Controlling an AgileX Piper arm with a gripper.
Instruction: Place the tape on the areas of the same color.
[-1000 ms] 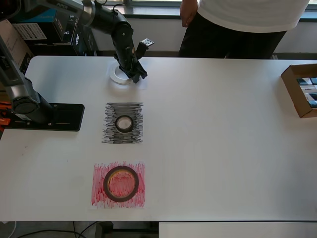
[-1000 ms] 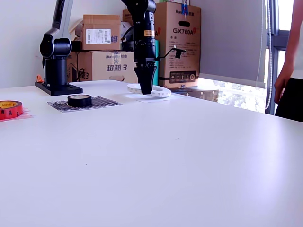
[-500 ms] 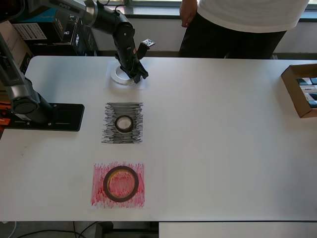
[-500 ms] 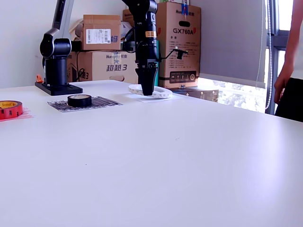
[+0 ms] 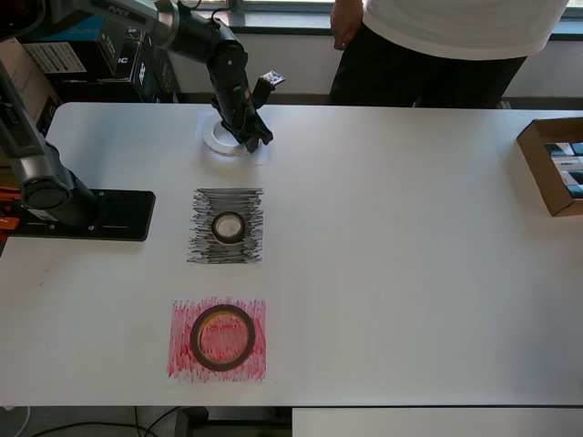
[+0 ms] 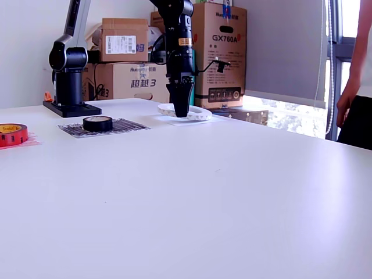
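Note:
The white roll (image 5: 217,137) lies on the plain white sheet (image 5: 263,157) at the far side of the table; it also shows in the exterior view (image 6: 196,112). My gripper (image 5: 250,141) points straight down on the ring's rim, jaws partly open. The small black roll (image 5: 229,227) sits on the black scribbled sheet (image 5: 202,248), seen too in the exterior view (image 6: 97,122). The red roll (image 5: 195,337) sits on the red scribbled sheet (image 5: 179,366), at the exterior view's left edge (image 6: 11,133).
The arm's black base (image 5: 86,214) stands at the overhead view's left. An open cardboard box (image 5: 553,164) sits at the table's right edge. A person (image 5: 437,45) stands at the far side. Cardboard boxes (image 6: 221,52) are stacked behind the table.
The gripper and the white roll stayed nearly in place over the white sheet. The black and red rolls have not moved.

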